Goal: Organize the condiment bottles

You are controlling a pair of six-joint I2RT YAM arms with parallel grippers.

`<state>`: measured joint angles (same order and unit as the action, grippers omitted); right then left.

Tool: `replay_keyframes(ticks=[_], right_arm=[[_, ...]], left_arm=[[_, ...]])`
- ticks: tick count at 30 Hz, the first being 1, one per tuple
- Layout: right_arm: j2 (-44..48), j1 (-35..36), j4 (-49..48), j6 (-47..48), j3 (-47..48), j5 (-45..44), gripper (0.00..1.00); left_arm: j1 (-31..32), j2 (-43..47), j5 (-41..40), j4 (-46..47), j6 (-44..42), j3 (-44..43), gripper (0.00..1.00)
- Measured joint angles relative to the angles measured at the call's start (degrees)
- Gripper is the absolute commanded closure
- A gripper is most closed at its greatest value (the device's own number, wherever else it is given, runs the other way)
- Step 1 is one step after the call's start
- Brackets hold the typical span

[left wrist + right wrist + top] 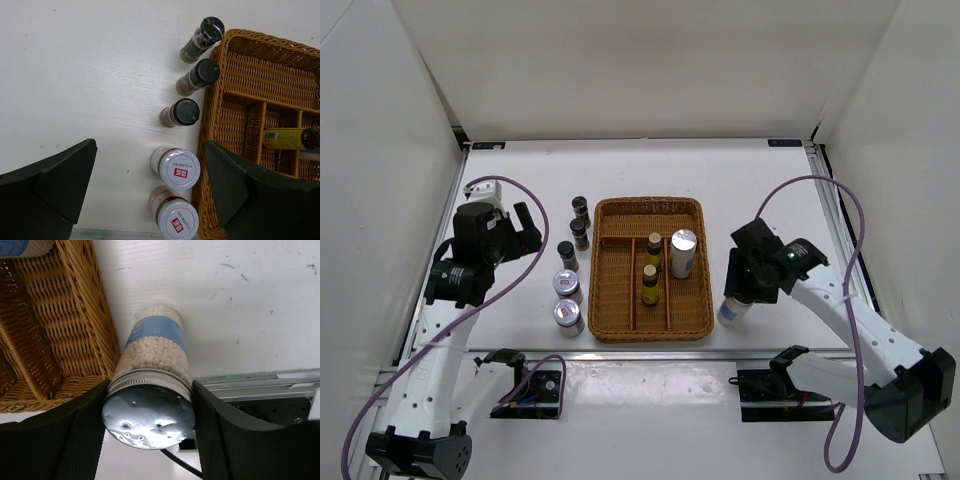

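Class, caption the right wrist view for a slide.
Right gripper grips a silver-lidded bead jar beside the wicker basket.

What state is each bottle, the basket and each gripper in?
Black-capped jars: three upright on table, outside basket.
Red-labelled jars: two upright on table.
Amber bottles: two upright in basket's middle compartment.
Basket cylinder: upright in right compartment.
Held cylinder: gripped outside basket.
Wicker basket: holds three bottles.
Left gripper: open, empty.
Right gripper: shut on held cylinder.
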<state>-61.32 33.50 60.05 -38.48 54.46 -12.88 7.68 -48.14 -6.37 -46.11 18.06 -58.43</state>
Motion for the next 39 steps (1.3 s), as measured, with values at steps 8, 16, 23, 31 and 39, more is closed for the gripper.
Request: replay_keyframes(ticks=[8,16,23,31,39], right_arm=[[7.34,0.87,7.63,-0.98,9.38,-3.54,0.93],[8.41,4.94,3.65,2.54,16.48,0.70,0.98],[1.16,12.85,-2.73,2.89,11.21,2.16,0.99],[-4.92,16.92,-8.00,2.82,9.88,-0.15,0.85],[-12.11,16.94,-9.22,1.90,8.35,-3.23,0.58]], left_arm=[[0.00,0.26,0.00,0.00,0.00,0.00,0.00],[0.00,0.22,-0.39,-0.20,0.50,0.76,0.00],[0.00,-0.09,-3.06,-0.17,4.00,0.98,0.00],[0.00,-1.53,-3.76,-0.15,5.01,1.09,0.00],[0.00,-1.99,-2.14,-0.68,7.37,2.82,0.00]])
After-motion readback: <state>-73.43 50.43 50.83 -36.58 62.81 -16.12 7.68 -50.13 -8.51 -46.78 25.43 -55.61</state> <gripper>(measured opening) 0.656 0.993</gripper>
